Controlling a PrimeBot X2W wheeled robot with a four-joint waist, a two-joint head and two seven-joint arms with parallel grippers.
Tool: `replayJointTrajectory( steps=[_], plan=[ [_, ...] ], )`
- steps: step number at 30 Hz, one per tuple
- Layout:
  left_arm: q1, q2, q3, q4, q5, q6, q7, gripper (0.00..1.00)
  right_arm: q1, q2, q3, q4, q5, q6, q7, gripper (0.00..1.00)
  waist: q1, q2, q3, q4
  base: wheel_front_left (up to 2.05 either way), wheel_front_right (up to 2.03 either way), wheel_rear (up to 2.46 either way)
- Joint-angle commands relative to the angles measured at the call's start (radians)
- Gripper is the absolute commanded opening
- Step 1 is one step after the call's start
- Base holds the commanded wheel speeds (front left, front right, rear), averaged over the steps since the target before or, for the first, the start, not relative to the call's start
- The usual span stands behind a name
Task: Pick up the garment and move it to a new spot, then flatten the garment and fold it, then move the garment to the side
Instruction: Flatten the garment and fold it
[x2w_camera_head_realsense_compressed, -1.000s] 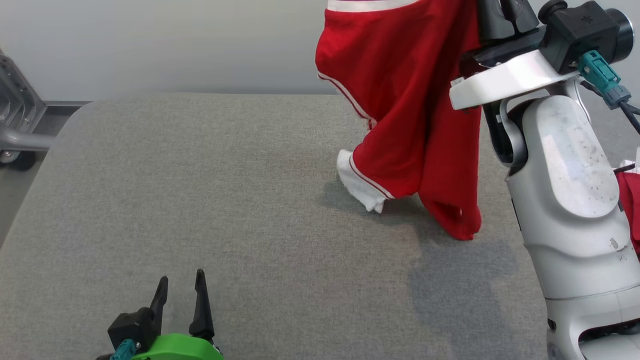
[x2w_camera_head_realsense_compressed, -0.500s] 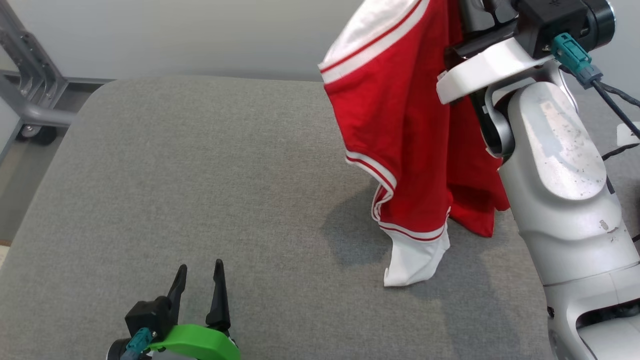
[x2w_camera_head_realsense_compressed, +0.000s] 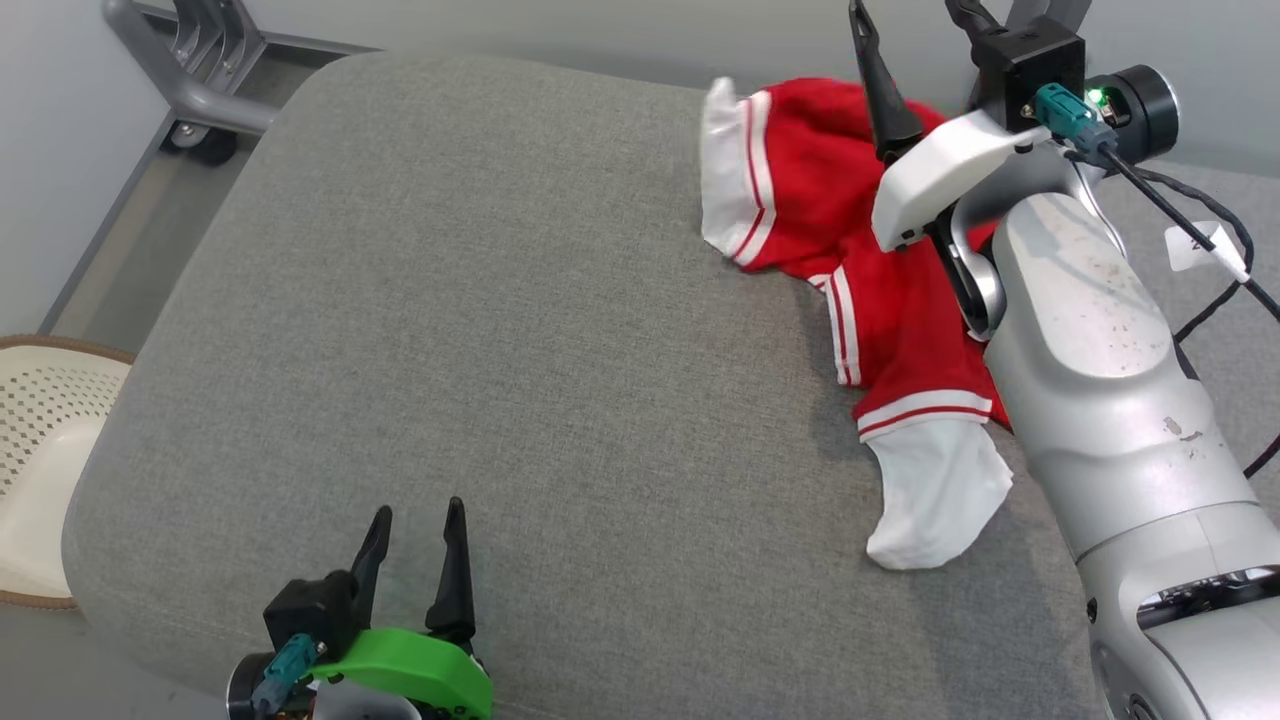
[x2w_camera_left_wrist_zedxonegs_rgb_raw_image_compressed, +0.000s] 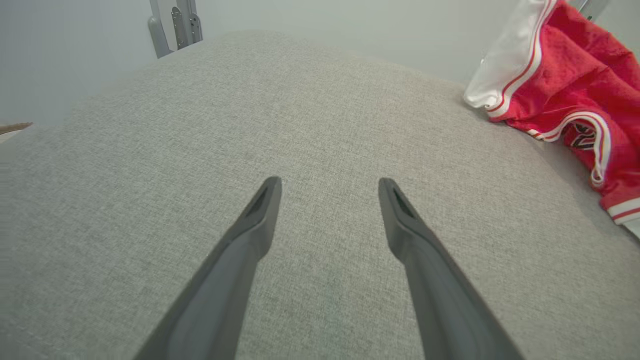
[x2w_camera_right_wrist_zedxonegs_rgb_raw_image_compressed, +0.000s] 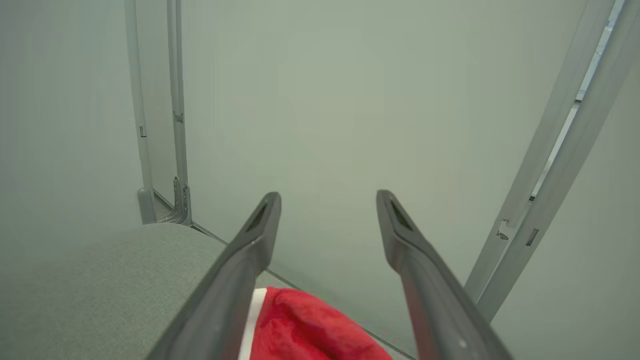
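Head view: right arm (x2w_camera_head_realsense_compressed: 1080, 330) extends over garment (x2w_camera_head_realsense_compressed: 800, 170), jaws apart.

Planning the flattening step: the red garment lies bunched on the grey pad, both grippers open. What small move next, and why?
Probably tip the right gripper down toward the white sleeve. The garment lies crumpled on the pad; that gripper stands open above it, pointing away, while the left gripper sits far off.

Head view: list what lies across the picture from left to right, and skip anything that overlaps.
Cream basket → left gripper → red garment → white tag on the cable.
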Motion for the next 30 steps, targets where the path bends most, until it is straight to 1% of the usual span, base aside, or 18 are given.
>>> replayJointTrajectory(
  steps=[1,6,13,18,20,25,30],
  plan=[
    [-0.014,0.002,0.008,-0.001,0.002,0.003,0.0,1.0,0.026,-0.006,-0.009,-0.003,-0.008,-0.001,-0.003,1.0,0.0,0.0,0.012,-0.005,0.0,0.0,0.0],
    [-0.019,0.002,0.015,-0.006,0.015,-0.009,0.0,1.0,0.091,-0.005,-0.053,-0.048,0.022,-0.001,-0.003,1.0,0.0,0.0,0.004,-0.067,0.0,0.0,0.0],
    [-0.03,0.002,0.014,-0.017,0.039,-0.02,0.0,1.0,0.28,-0.015,-0.115,-0.171,0.058,-0.001,-0.003,1.0,0.0,0.0,-0.015,-0.194,0.0,0.0,0.0],
    [-0.034,0.002,0.0,-0.015,0.056,-0.032,0.0,1.0,0.423,-0.012,-0.163,-0.244,0.066,-0.001,-0.003,1.0,0.0,0.0,-0.028,-0.265,0.0,0.0,0.0],
    [-0.036,0.002,-0.014,-0.014,0.055,-0.039,0.0,1.0,0.473,-0.01,-0.173,-0.261,0.07,-0.001,-0.003,1.0,0.0,0.0,-0.034,-0.291,0.0,0.0,0.0],
    [-0.048,0.002,-0.093,-0.006,0.04,-0.084,0.0,1.0,0.574,-0.003,-0.207,-0.291,0.086,-0.001,-0.003,1.0,0.0,0.0,-0.04,-0.356,0.0,0.0,0.0],
    [-0.068,0.003,-0.179,0.035,0.009,-0.115,0.0,1.0,0.612,0.001,-0.213,-0.298,0.092,-0.001,-0.003,1.0,0.0,0.0,-0.029,-0.42,0.0,0.0,0.0]
  ],
)
